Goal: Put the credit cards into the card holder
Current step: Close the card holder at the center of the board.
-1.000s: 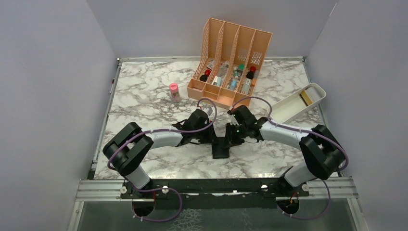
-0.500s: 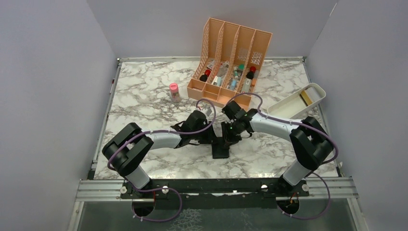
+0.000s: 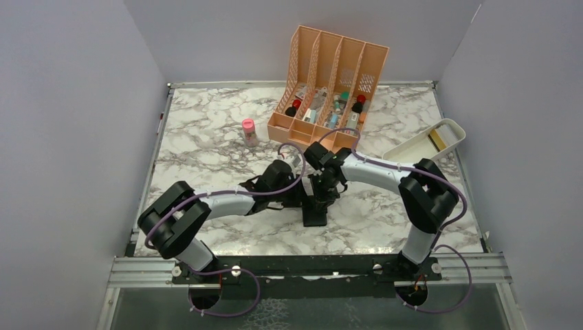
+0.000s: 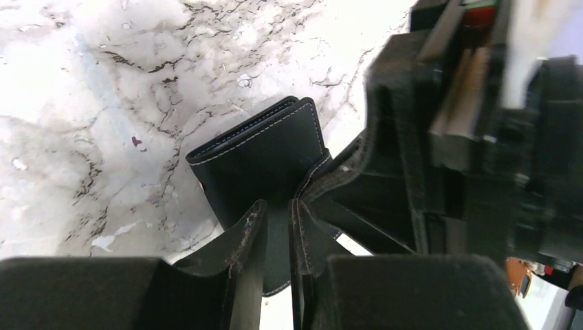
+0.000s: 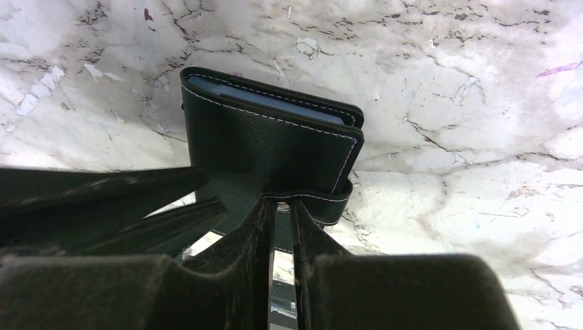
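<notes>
The card holder (image 3: 316,214) is a black folded wallet lying on the marble table between both grippers. In the left wrist view it (image 4: 261,155) lies just beyond my left gripper (image 4: 275,206), whose fingers are closed on nothing. In the right wrist view the wallet (image 5: 268,144) shows a bluish-grey inner edge, and my right gripper (image 5: 283,201) is closed on its strap tab. From above, the left gripper (image 3: 302,196) and right gripper (image 3: 323,192) meet at the wallet's far end. One gold card (image 3: 436,140) lies in the white tray; other cards are not visible.
An orange slotted file organiser (image 3: 330,89) with small items stands at the back. A pink-capped bottle (image 3: 249,132) stands left of it. The white oblong tray (image 3: 412,152) sits at the right. Grey walls enclose the table on three sides.
The right arm's wrist has swung left and further back, while its gripper still comes down on the wallet's far end beside the left gripper. The left arm shifted slightly left.
</notes>
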`<move>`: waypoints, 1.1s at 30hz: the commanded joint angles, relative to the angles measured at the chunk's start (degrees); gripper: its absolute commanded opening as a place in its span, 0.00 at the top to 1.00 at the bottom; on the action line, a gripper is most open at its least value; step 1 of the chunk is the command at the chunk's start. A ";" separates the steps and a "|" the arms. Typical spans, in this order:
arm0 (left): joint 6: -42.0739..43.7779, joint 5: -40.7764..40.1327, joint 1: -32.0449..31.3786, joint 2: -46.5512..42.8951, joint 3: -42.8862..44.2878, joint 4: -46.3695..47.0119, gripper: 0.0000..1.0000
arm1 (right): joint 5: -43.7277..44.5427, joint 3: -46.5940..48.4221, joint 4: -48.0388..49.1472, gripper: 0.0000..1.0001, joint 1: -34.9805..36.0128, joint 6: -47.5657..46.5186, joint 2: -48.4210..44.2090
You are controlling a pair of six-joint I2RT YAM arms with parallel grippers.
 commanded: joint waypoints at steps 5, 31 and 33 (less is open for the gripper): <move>2.13 -7.25 0.29 -8.76 -0.87 -6.78 0.79 | 13.98 -5.58 2.44 0.92 1.90 -0.20 12.98; 8.60 -22.22 1.11 -32.10 7.43 -32.40 0.45 | 9.10 -12.42 17.28 0.69 2.89 3.46 -23.22; 9.13 -23.23 1.11 -34.96 8.66 -34.11 0.40 | 10.10 -13.74 17.92 0.64 2.88 3.61 -27.27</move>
